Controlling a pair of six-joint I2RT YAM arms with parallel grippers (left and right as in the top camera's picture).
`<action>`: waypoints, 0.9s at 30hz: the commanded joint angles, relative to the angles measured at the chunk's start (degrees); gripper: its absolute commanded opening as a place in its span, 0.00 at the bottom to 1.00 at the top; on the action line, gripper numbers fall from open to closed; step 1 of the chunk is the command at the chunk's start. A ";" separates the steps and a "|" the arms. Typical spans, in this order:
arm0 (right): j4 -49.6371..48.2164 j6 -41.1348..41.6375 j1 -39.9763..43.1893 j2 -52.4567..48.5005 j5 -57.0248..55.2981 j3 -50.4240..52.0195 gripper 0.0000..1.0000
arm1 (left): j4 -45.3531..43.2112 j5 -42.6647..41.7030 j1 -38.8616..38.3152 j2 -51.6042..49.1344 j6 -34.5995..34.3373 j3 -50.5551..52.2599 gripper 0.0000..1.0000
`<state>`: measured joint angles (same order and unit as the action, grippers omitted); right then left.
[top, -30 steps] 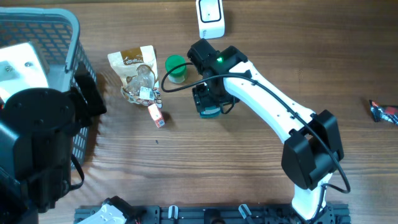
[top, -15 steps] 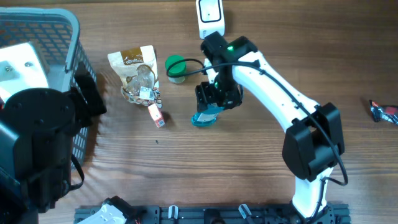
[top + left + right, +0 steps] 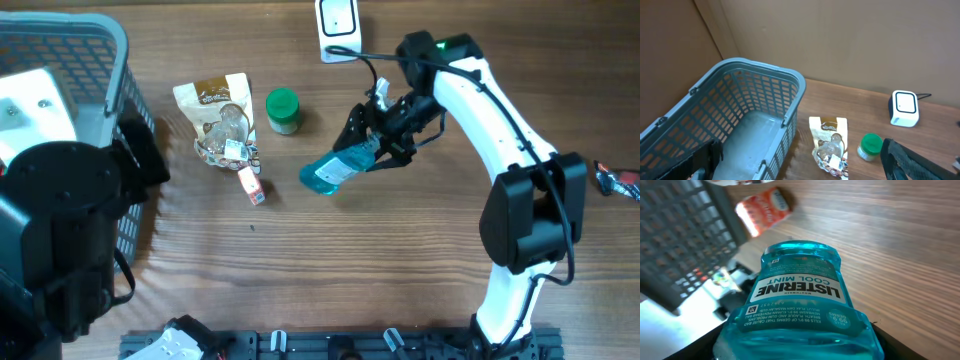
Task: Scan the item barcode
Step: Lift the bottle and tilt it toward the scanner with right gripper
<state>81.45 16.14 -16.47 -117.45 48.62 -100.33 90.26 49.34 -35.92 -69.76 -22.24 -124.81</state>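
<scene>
Listerine Cool Mint mouthwash bottle (image 3: 335, 172): blue, clear plastic, held tilted over the wooden table (image 3: 400, 280) near the middle of the overhead view. Base is pointed down and toward the left side of the view; neck end is hidden in the right gripper (image 3: 378, 148). Whether the base touches the wood cannot be told.

Right gripper is clamped on the bottle's upper end, one jaw on each side. In the right wrist view the bottle (image 3: 800, 305) fills the lower frame, with its label turned to the camera and the brand wording legible. A small square code is printed at the label's lower left.

White barcode scanner (image 3: 338, 22) is stood at the far edge of the table, with a cable run from it. It is well apart from the bottle.

Left gripper (image 3: 801, 155): fingers are spread wide with nothing between them, raised above the grey plastic basket (image 3: 60, 40) at the left of the table.

Other items noted: brown and white pouch (image 3: 210, 100) lying flat beside the basket; green-lidded jar (image 3: 283, 108) just right of it, upright; small red-orange box (image 3: 252, 186) below the pouch; dark wrapper (image 3: 618, 180) at the right edge.
</scene>
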 commanded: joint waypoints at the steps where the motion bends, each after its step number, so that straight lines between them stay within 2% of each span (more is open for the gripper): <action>1: 0.55 -1.01 0.59 -0.31 11.13 -0.74 0.60 | 0.07 1.75 0.20 0.00 -0.94 0.31 1.00; 4: 0.85 -0.96 0.66 -0.31 15.61 -0.74 0.60 | 0.07 1.73 0.20 0.00 -0.94 0.31 1.00; 23: 3.48 -0.96 0.63 -0.31 18.82 -0.74 0.57 | 0.92 1.70 0.20 0.00 -0.96 0.31 1.00; 26: 2.21 -1.14 0.66 -0.31 16.83 -0.74 0.56 | 0.92 1.70 0.20 0.00 -0.96 0.31 1.00; 27: -0.94 -0.92 0.66 -0.31 12.55 -0.74 0.56 | 0.92 1.70 0.20 0.00 -0.96 0.31 1.00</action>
<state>83.90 16.16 -16.16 -117.45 61.93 -100.33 91.13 49.89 -35.92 -69.76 -22.24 -124.81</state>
